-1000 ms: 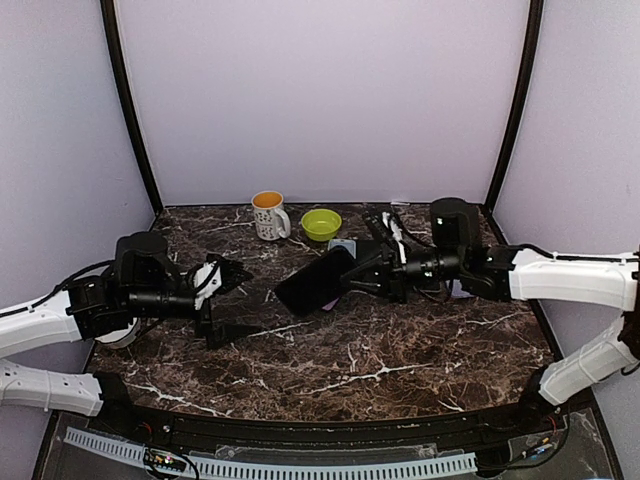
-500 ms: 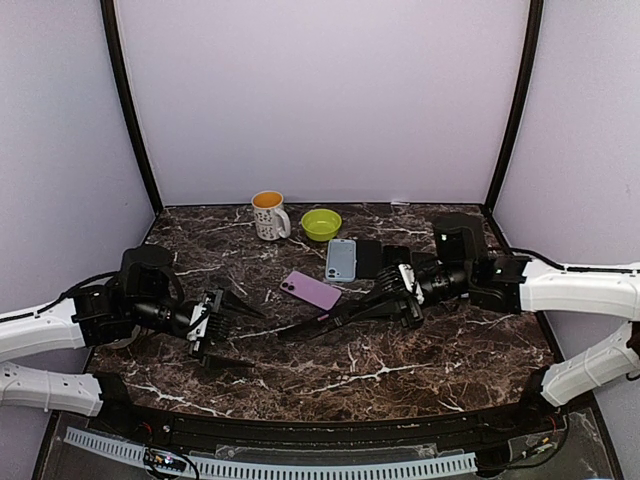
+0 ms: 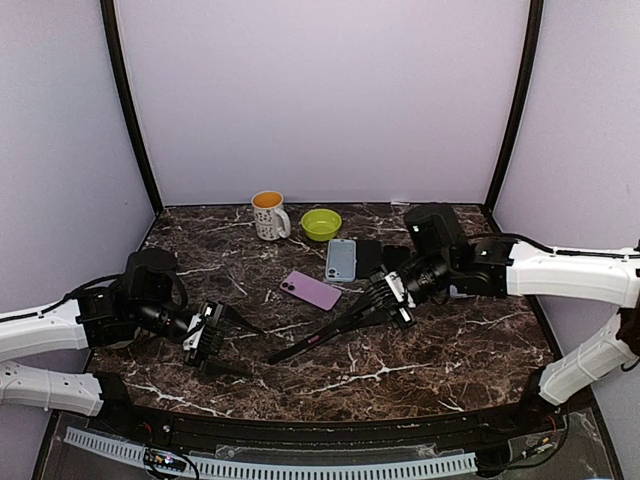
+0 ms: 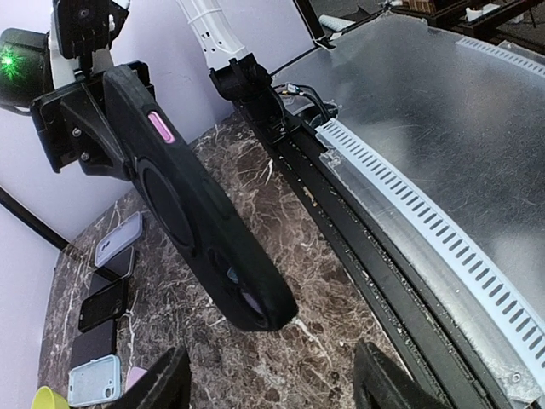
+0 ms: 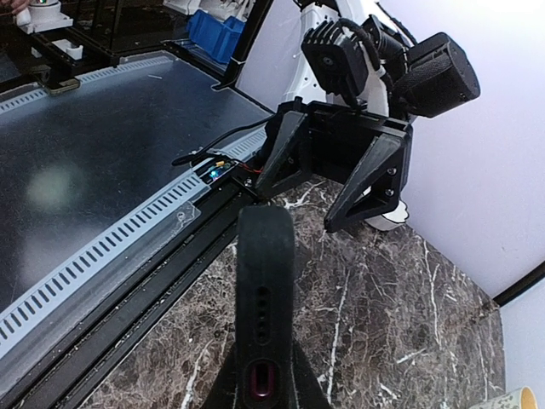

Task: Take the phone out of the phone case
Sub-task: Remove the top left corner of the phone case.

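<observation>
My right gripper [image 3: 392, 296] is shut on one end of a black phone case [image 3: 325, 333] and holds it tilted, with the far end well above the table. Pink shows at its side button [image 4: 162, 129] and bottom port [image 5: 260, 383]. In the right wrist view the case [image 5: 265, 281] is edge-on between my fingers. My left gripper [image 3: 222, 340] is open and empty, facing the free end of the case [image 4: 200, 213] with a small gap. It also shows in the right wrist view [image 5: 341, 166].
A purple phone [image 3: 312, 290], a light blue cased phone [image 3: 341, 260] and a black phone [image 3: 368, 258] lie at mid table. A white mug [image 3: 267, 215] and a green bowl [image 3: 321, 223] stand at the back. The table's front rail [image 4: 341, 213] is close to my left gripper.
My right gripper turned the case edge-on and swung it down and left toward my left gripper. The left gripper dropped lower and nearer the front edge, still open.
</observation>
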{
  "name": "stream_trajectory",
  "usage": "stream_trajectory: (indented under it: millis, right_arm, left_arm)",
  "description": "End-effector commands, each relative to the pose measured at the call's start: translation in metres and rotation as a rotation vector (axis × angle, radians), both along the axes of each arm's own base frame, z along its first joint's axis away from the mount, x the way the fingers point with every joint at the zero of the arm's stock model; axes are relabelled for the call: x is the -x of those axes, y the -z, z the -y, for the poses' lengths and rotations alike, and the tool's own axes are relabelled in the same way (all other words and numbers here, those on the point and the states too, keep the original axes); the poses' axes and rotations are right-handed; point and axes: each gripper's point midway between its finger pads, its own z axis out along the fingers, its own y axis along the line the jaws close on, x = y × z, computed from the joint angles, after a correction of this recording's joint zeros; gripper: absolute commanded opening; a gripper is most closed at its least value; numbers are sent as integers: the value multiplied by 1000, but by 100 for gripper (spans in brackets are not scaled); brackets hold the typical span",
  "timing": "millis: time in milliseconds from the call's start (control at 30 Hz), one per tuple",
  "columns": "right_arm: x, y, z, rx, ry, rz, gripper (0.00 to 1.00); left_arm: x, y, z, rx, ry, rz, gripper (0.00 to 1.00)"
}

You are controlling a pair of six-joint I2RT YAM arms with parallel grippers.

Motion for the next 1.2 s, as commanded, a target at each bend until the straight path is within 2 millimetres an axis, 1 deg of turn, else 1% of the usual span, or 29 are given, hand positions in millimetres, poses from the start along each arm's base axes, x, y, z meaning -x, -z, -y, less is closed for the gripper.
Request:
stream_trajectory:
  millis: [0,133,433,733,1067,1167]
  right_arm:
    - [10,-24,-10,-73,-86,42,0]
    - [12,-23,-15,-69,-103,47,0]
    - [18,-30,-24,-96,-128,60,0]
    - [20,-31,-35,-115,-149,66,0]
    - [17,-32,-40,-123,-147,75,0]
    - [19,-32,-40,-122,-149,72,0]
  left_arm:
    - [12,4,-1,8,60,-11,64]
    - [14,6,1,7,75,-13,59]
    - [22,13,3,-11,114,-30,58]
    - [27,13,5,-3,130,-21,51]
    - [27,13,5,-4,128,-14,49]
    - [26,12,5,0,127,-5,45]
